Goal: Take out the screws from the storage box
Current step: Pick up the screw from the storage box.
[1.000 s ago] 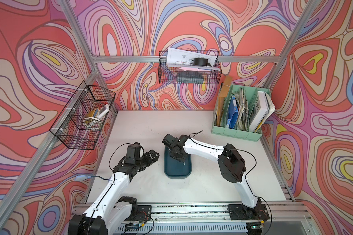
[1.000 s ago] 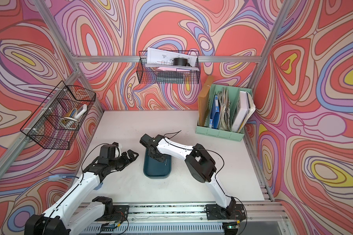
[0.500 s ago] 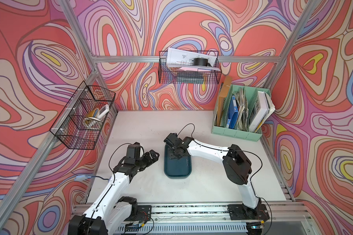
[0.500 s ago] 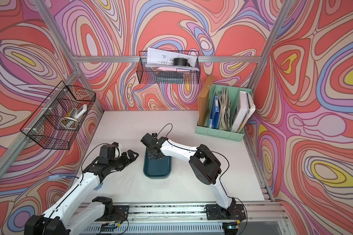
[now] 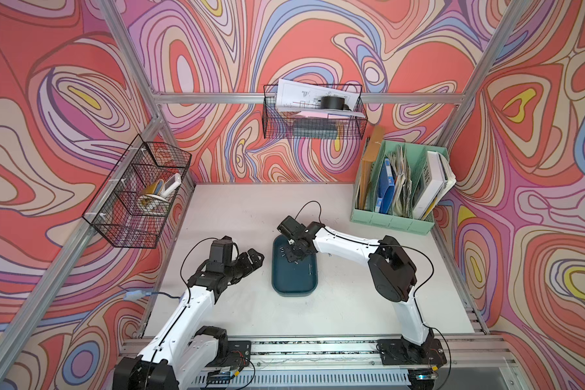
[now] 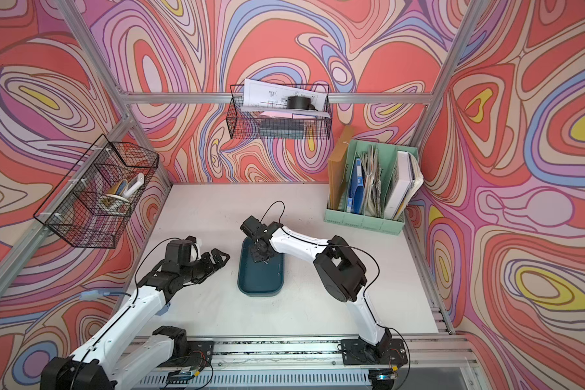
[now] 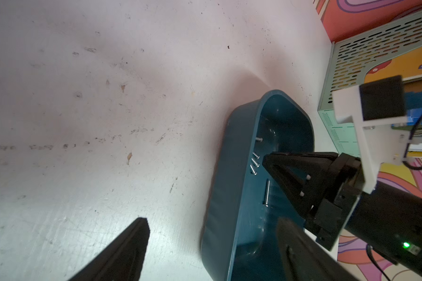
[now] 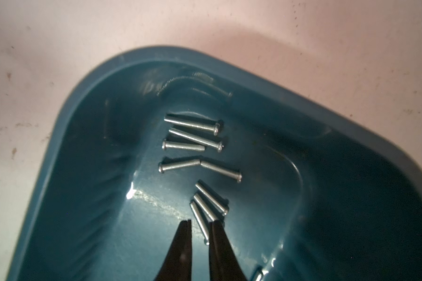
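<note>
Right tool (image 8: 200,222) lowered into storage box (image 8: 83,121), screws (image 8: 192,124) silver (slim)

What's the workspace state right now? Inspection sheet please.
surface: white table, scuffed and stained.
job's things: screws lying in the teal storage box, most clustered at one end.
clutter: mint file organiser with folders, back right corner.
grippers: left pincer open, beside the box; right pincer down in the box, one screw between its narrowly parted tips, grip unclear.
cables: black cable loops at both wrists; blue cable by left arm.
surroundings: wire basket on side wall, another on back wall.
</note>
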Robot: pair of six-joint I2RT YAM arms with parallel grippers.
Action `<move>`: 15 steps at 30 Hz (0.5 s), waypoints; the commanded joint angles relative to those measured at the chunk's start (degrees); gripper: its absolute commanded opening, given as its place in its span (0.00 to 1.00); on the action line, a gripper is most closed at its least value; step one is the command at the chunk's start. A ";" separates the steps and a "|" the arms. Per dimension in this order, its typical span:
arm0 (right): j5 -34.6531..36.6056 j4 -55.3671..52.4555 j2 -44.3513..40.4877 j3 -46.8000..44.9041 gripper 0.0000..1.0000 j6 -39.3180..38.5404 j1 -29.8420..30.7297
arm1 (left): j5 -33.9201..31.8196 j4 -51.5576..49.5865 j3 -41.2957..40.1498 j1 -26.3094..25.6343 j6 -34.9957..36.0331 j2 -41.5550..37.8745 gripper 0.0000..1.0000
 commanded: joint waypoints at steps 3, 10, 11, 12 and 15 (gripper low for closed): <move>-0.32 -0.88 1.37 -1.47 0.19 -1.80 -0.42 | -0.79 -0.29 -0.64 -0.25 1.28 -0.73 0.88; -0.87 -1.29 2.65 -1.18 0.20 -2.25 -0.47 | -0.82 -0.36 -0.68 -0.30 1.29 -0.83 0.88; -0.74 -1.53 2.86 -1.12 0.21 -2.25 -0.45 | -0.74 -0.44 -0.68 -0.26 1.29 -0.80 0.88; -0.45 -1.58 3.07 -1.14 0.21 -2.16 -0.47 | -0.74 -0.42 -0.68 -0.30 1.29 -0.84 0.88; 0.16 -1.58 3.57 -1.21 0.22 -2.22 -0.57 | -0.83 -0.38 -0.68 -0.22 1.30 -0.83 0.88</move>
